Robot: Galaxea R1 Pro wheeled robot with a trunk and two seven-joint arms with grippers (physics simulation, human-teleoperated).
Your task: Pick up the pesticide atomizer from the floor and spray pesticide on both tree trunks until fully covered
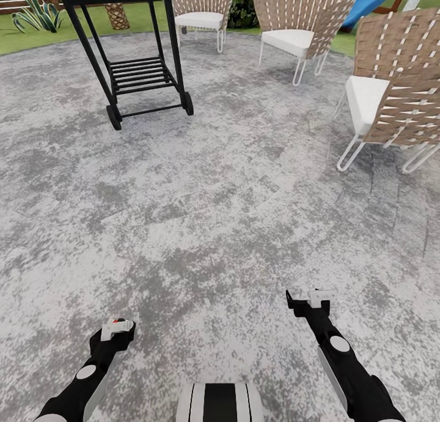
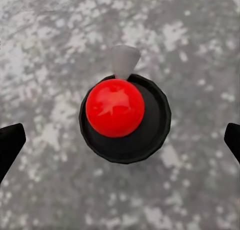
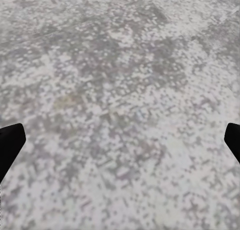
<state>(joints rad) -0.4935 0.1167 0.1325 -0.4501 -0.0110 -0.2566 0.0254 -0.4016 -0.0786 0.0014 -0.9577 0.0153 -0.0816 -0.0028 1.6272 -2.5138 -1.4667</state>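
Grey mottled patio (image 1: 201, 226) lies under both arms. Left gripper (image 1: 117, 328) pinches the pesticide atomizer (image 2: 125, 119), red tip up; right gripper (image 1: 310, 298) hangs spread, holding nothing, over the open patio.

On the paved patio (image 1: 201, 214), the grill cart (image 1: 131, 61) stands far ahead at the left. Two chairs (image 1: 205, 12) (image 1: 302, 24) stand behind it to the right, and a third chair (image 1: 391, 98) is nearer, at the right edge. Behind the patio lies the grass (image 1: 36, 40), and a slide (image 1: 373, 0) rises behind the chairs.
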